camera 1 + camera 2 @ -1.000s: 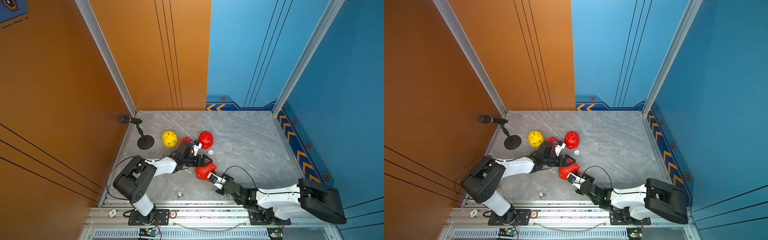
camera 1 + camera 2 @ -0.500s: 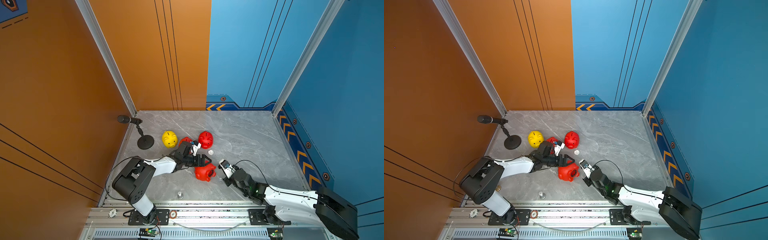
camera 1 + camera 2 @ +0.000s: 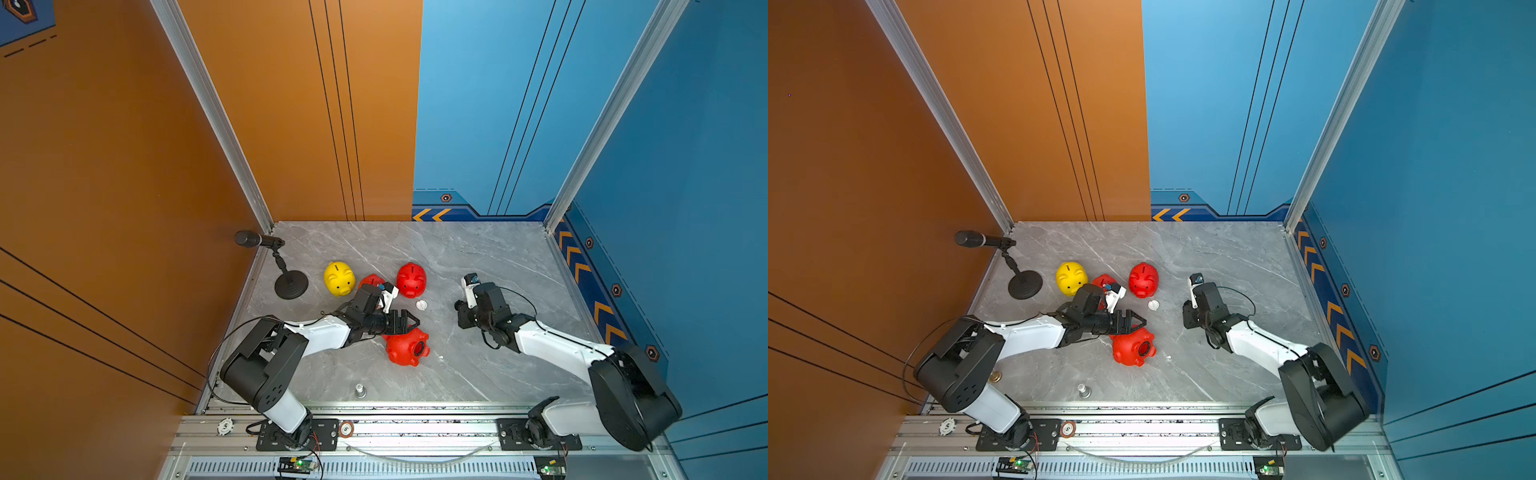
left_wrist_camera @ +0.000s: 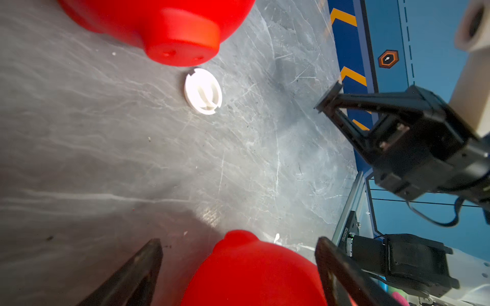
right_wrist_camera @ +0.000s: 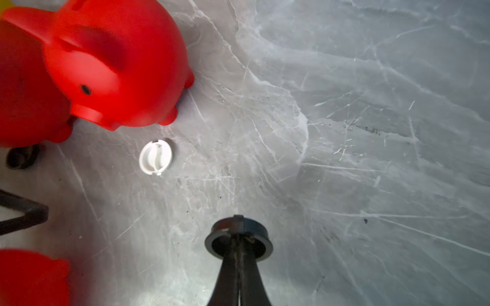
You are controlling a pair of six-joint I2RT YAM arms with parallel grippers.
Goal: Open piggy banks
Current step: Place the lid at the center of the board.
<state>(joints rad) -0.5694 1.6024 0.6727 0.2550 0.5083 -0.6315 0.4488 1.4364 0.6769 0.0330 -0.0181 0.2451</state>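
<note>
A red piggy bank [image 3: 405, 349] lies on its side near the table's middle, its round belly hole open and facing the right arm. My left gripper [image 3: 409, 326] straddles it, jaws closed on its body [image 4: 252, 273]. My right gripper [image 3: 462, 322] hovers to the right, apart from it, shut on a black plug [image 5: 238, 238]. Behind stand a yellow piggy bank [image 3: 339, 278], a red one [image 3: 411, 279] and another red one [image 3: 371, 280] half hidden by the left wrist. A white plug [image 3: 421, 305] lies loose between them.
A microphone on a round black stand [image 3: 291, 282] sits at the back left. A small metal knob [image 3: 360, 390] stands near the front edge. A dark round disc [image 5: 22, 156] lies beside the red banks. Walls close in the left, back and right.
My right gripper has drawn away from the lying red bank's belly, to the right and back, carrying the black plug; the hole now shows open. The left arm has hardly moved.
</note>
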